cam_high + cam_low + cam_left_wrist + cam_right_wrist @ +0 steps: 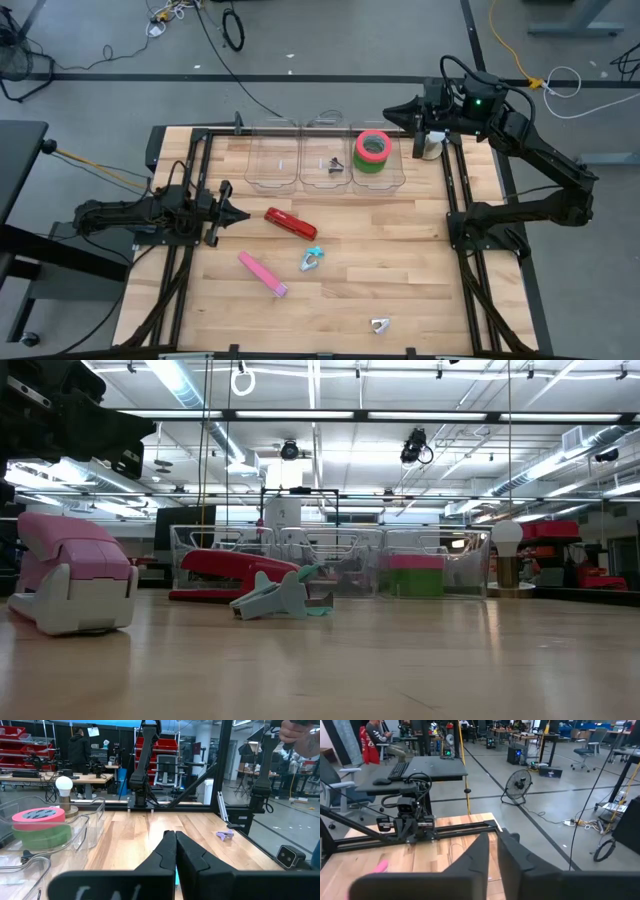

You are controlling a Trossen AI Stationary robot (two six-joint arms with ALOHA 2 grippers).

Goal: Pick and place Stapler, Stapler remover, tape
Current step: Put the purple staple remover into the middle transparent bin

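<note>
We are looking at a half-sorted table. The two tape rolls (372, 150), red on green, are sitting stacked in the right-hand clear bin (378, 180) at the far edge; a dark stapler remover (334, 165) is lying in the middle bin. Still loose on the wood: red stapler (290, 223), pink stapler (262, 273), teal stapler remover (311, 260), and a small grey remover (379, 325) near the front edge.

The right gripper (402, 113) is hanging above the far edge just beside the tape bin, fingers nearly together with a thin gap, holding nothing. The left gripper (232, 212) is parked well above the table at the left, jaws pressed tight and empty, tips pointing at the red stapler.

Risks, as we are judging them: the right arm is sitting close to the bin wall, so a low swing could be knocking the light clear bins or tipping the rolls. The left jaws need opening before any approach, or they will be shoving the red stapler. The teal remover is lying near that stapler, so a sloppy grasp could be dragging both.

Surface: pale wooden tabletop (400, 270) inside a black frame. Room: an open workshop with grey floor, cables, desks, a floor fan, red storage bins; people are showing far off.
</note>
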